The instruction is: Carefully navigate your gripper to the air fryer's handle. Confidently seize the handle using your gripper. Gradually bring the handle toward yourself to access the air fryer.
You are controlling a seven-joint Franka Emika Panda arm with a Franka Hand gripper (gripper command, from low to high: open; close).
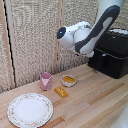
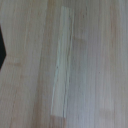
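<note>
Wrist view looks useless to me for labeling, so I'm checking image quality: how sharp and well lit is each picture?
Wrist view: soft and blurred, showing only pale wooden table planks and a dark sliver at one edge; the sliver is the tip of one pincer. Exterior view: low-resolution but evenly lit, no strong glare; the air fryer is a dark mass with little detail, its handle indistinct.

Soft, even light fills the room, warm on the table and free of hard glare. The air fryer stays a dull black with little detail. Faint shadows sit beside the cup and plate. The exterior view is coarse; the wrist view is badly blurred, its wood grain smeared.
</note>
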